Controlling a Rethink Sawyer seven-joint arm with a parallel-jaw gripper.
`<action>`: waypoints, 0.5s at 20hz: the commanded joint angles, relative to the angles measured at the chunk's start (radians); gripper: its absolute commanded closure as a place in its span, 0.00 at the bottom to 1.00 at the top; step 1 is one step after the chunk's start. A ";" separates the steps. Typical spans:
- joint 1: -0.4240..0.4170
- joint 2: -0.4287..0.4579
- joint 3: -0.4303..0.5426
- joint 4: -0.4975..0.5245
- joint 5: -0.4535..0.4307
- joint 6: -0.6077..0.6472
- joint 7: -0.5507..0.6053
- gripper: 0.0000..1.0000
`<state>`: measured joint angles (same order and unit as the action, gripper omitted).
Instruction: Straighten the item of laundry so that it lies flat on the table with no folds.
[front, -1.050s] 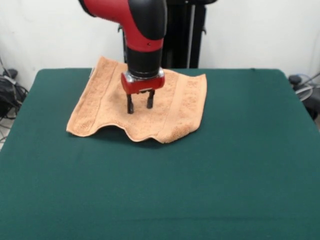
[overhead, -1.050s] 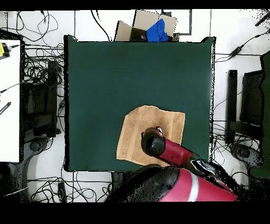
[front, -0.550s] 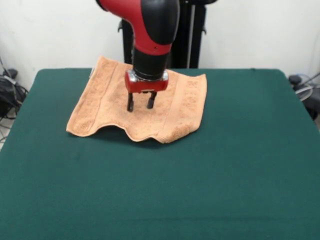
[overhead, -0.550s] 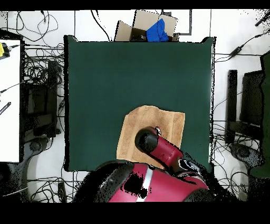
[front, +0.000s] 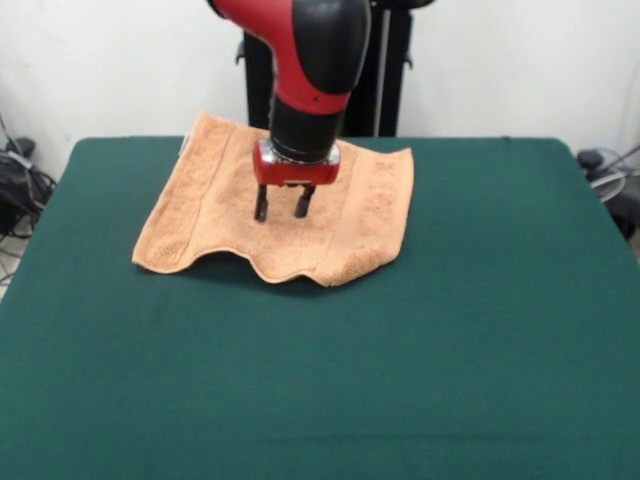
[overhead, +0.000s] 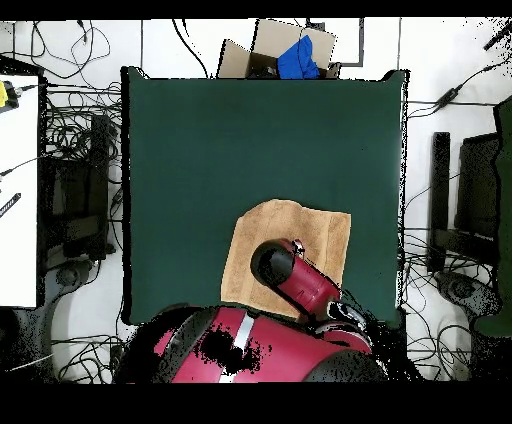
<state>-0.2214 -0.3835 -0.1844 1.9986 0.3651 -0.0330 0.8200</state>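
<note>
Green felt covers the table (front: 470, 330), and the towel (front: 210, 205) lies at its far edge in your front view, left of centre. Note that the arm (front: 305, 70) hides the towel's middle from the front; from overhead it covers only part of the towel (overhead: 325, 232), so you see most of it there. The near hem is wavy and raised off the felt. No label can be made out. Observe the gripper (front: 281, 208): its two dark fingers (front: 261, 205) stand apart, spread, tips at the towel surface and holding nothing. Whether the tips press on the cloth or hover just above it cannot be told.
</note>
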 joint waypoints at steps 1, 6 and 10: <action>0.068 0.257 0.276 -0.212 0.179 -0.166 0.485 0.00; 0.080 0.268 0.270 -0.243 0.229 -0.152 0.481 0.00; 0.072 0.278 0.280 -0.265 0.249 -0.177 0.490 0.00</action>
<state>-0.1849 -0.3738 -0.2052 2.0013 0.4626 -0.0206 0.8200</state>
